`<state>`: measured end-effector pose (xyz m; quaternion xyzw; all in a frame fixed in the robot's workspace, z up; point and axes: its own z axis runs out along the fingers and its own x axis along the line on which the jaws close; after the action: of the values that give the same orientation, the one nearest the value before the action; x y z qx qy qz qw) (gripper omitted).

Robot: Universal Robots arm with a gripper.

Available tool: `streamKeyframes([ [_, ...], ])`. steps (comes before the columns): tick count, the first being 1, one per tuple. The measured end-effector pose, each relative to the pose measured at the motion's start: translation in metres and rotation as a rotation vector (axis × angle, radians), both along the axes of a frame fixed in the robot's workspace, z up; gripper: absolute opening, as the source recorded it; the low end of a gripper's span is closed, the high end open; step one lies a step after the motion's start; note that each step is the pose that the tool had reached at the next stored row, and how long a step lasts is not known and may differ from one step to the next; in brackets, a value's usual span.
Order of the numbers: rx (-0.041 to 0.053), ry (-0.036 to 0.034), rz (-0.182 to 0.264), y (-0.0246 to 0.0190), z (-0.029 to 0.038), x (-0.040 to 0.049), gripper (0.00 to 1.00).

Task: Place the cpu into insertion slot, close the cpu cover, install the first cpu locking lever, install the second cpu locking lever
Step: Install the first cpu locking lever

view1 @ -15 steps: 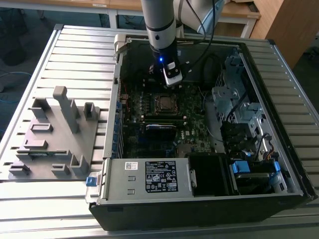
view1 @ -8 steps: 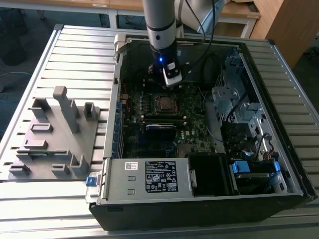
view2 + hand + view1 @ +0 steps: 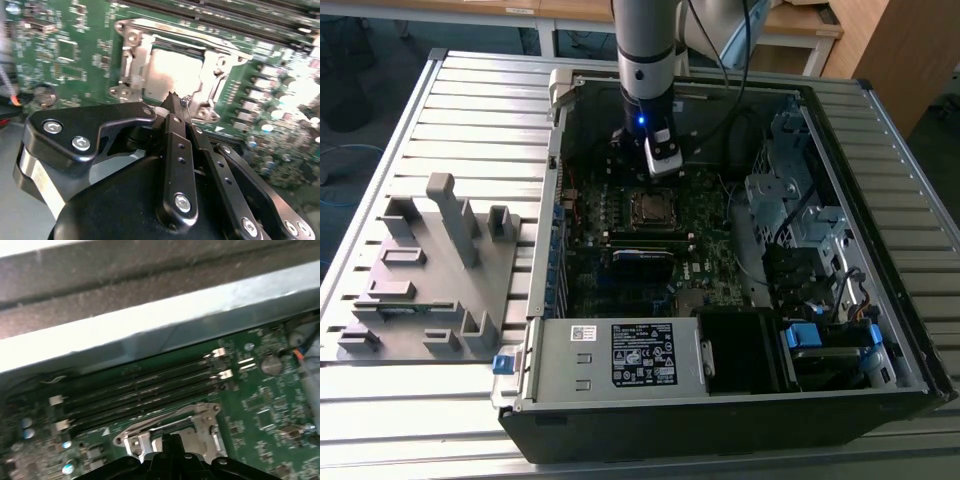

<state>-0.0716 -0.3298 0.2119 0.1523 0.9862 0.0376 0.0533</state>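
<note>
**One pincer at the socket edge, cover down over the chip**

One arm reaches down into the open computer case (image 3: pixel 720 330) in the exterior view, which lies on a slatted tabletop (image 3: pixel 470 110) toward its right side, with a grey fixture block (image 3: pixel 430 270) near the left edge. The pincer (image 3: pixel 663 165) hangs just beyond the insertion slot (image 3: pixel 653 208), which sits near the middle of the green motherboard (image 3: pixel 710 270), on the side of the case's far wall.

In the second wrist view the pincer (image 3: pixel 175 102) has its fingers (image 3: pixel 176 145) drawn together to a point, nothing visibly between them. The tips sit at the near edge of the cpu cover (image 3: pixel 210 75), which lies flat around the cpu (image 3: pixel 172 70); the chip's pale metal top shows through the frame's opening, so it appears seated. A thin bit of metal beside the tips may be a locking lever, though I cannot tell for sure.

In the first wrist view the cpu cover (image 3: pixel 202 422) lies just beside the long memory slots (image 3: pixel 145 390).

Judged from this, the lever work is in hand. Doing it well means pressing low and steady along the frame's edge, keeping the tips off the chip's top and clear of nearby components.
</note>
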Motion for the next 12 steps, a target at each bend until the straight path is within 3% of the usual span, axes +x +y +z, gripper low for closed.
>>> streamKeyframes([
  [1, -0.0007, 0.0080, 0.000, 0.0000, -0.0001, 0.0000, 0.10],
  [2, -0.0009, 0.0095, 0.000, 0.0000, 0.0000, 0.0000, 0.10],
  [8, -0.0010, 0.0108, 0.000, 0.0000, 0.0000, 0.0000, 0.10],
  [12, -0.0023, 0.0108, 0.000, 0.0000, 0.0045, 0.0000, 0.10],
])
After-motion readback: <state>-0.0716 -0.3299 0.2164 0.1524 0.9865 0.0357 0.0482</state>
